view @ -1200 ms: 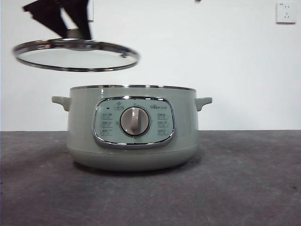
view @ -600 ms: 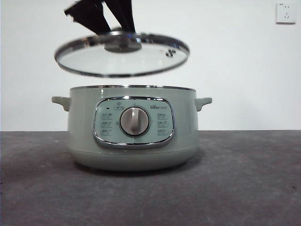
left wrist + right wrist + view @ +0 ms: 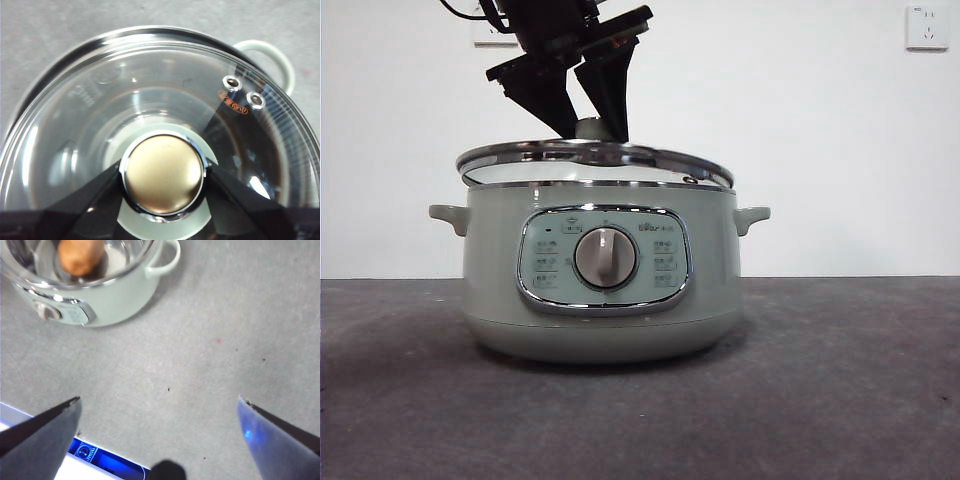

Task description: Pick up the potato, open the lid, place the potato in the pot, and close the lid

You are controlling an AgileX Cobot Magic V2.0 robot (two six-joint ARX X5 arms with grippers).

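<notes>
The pale green pot (image 3: pixel 600 290) stands mid-table, its dial facing the front view. My left gripper (image 3: pixel 590 125) comes down from above and is shut on the knob (image 3: pixel 163 180) of the glass lid (image 3: pixel 595 155). The lid sits just over the pot's steel rim, slightly tilted, with its left edge a little higher. The left wrist view looks down through the lid's glass (image 3: pixel 100 100). My right gripper (image 3: pixel 159 400) is open and empty above bare table, apart from the pot (image 3: pixel 115 295). The orange-brown potato (image 3: pixel 80 257) shows inside the pot.
A white wall socket (image 3: pixel 927 27) is at the upper right of the back wall. A blue-lit device (image 3: pixel 105 457) lies along the table's edge below the right gripper. Grey table surface spreads around the pot.
The left gripper has carried the lid from high at the left to over the pot and lowered it to just above the rim. The pot has not moved.
</notes>
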